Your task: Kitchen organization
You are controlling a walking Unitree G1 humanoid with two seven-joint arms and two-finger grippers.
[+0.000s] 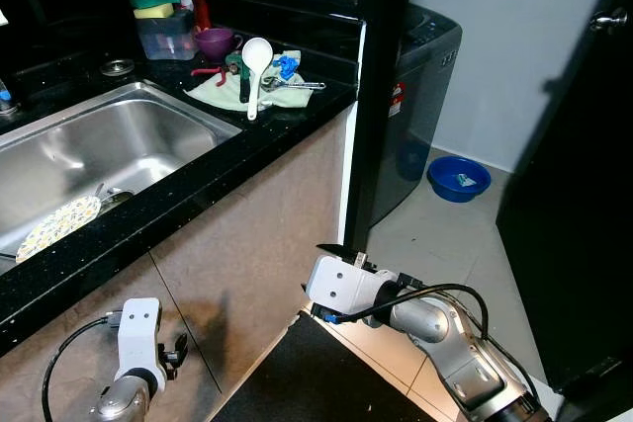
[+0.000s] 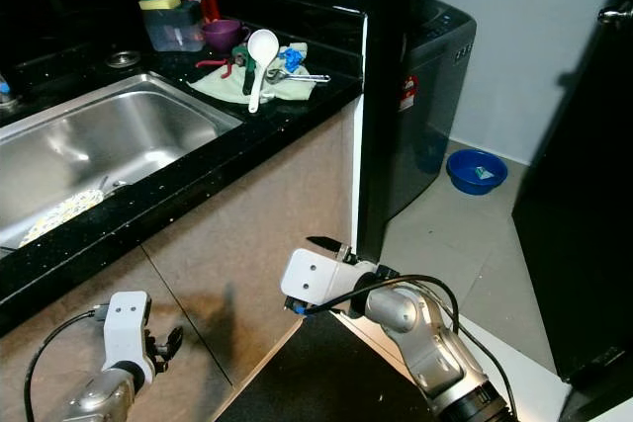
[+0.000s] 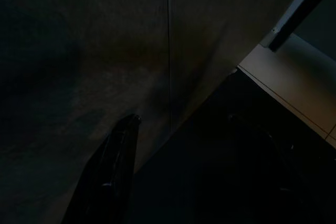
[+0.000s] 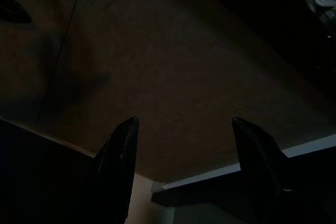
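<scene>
The right pincer hangs low in front of the brown cabinet front, its two black fingers spread apart with nothing between them. The left pincer hangs low at the near left, facing the same cabinet; its fingers are spread apart too.

Above, on the black table, a steel sink holds a patterned plate. At the table's far right end a white ladle lies on a pale green cloth, with a purple cup just beyond.

A blue basin sits on the floor at the far right.
</scene>
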